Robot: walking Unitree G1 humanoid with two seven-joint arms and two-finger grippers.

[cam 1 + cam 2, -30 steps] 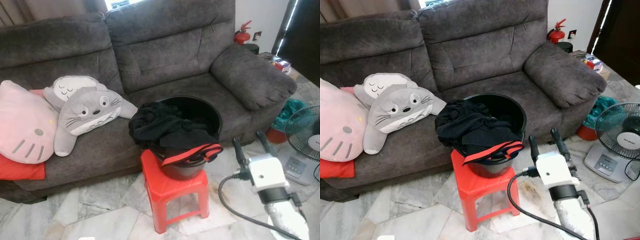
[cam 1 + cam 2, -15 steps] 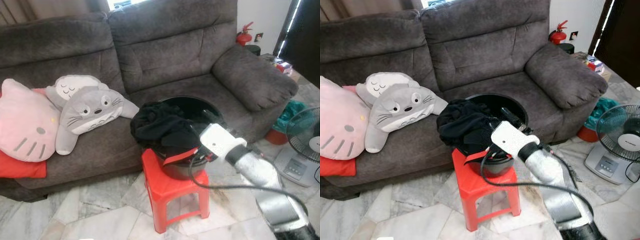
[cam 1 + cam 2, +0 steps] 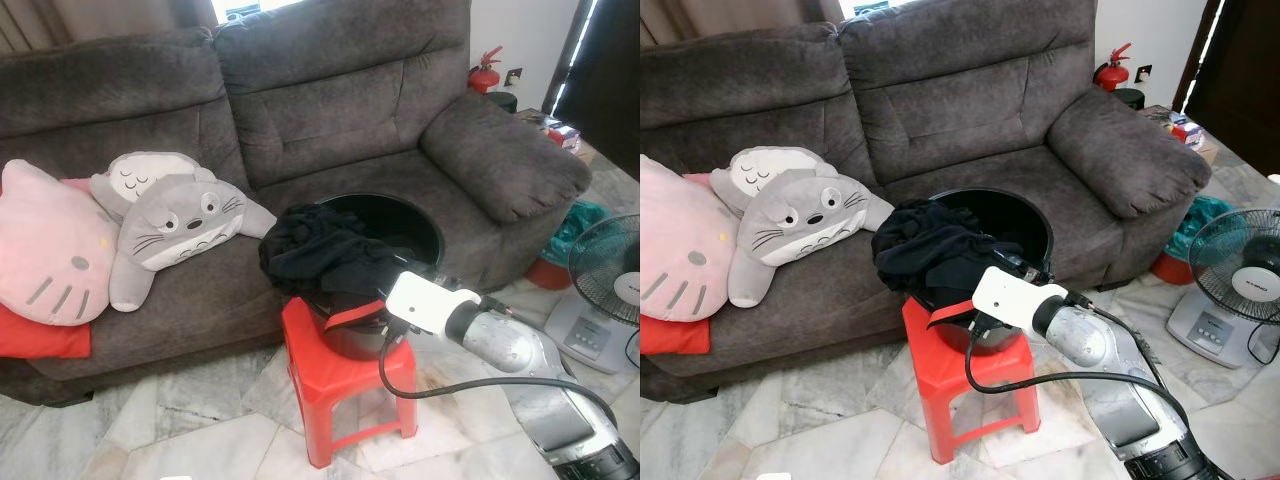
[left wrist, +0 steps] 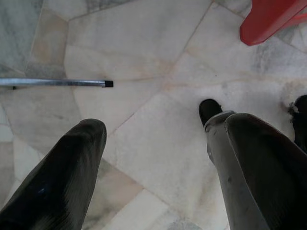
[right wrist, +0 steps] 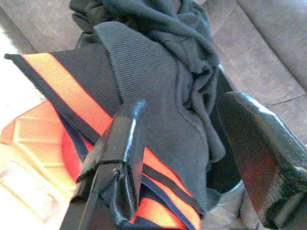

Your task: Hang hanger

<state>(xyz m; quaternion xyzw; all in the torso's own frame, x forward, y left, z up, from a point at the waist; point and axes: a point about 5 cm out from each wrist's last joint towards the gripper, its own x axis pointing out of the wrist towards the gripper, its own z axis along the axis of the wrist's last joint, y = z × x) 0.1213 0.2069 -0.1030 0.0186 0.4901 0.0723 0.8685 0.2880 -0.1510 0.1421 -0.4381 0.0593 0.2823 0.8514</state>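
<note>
1. The landmark is the black bucket (image 3: 385, 275) standing on a red stool (image 3: 345, 385) just in front of the grey sofa (image 3: 330, 110). Dark clothes (image 3: 325, 255) are heaped over its near rim, and a garment with a red-orange band (image 5: 91, 115) hangs over the bucket's front edge.
2. The right gripper (image 5: 180, 143) is at the bucket's front rim, its 2 fingers apart and straddling a fold of the dark cloth, not clamped on anything.
3. The left gripper (image 4: 158, 158) hangs idle over the marble floor (image 4: 144, 48) near the stool's foot, its 2 fingers apart and empty.
4. I cannot make out a hanger anywhere; if one lies in the bucket, the clothes hide it.
5. Risks, as I judge them:
   - Closing here would likely pinch only loose cloth, dragging the whole pile over the rim.
   - The bucket sits on a small stool, so a sideways pull or push at the rim could tip it off.
   - Fingers may snag the banded garment and carry it out too.
</note>
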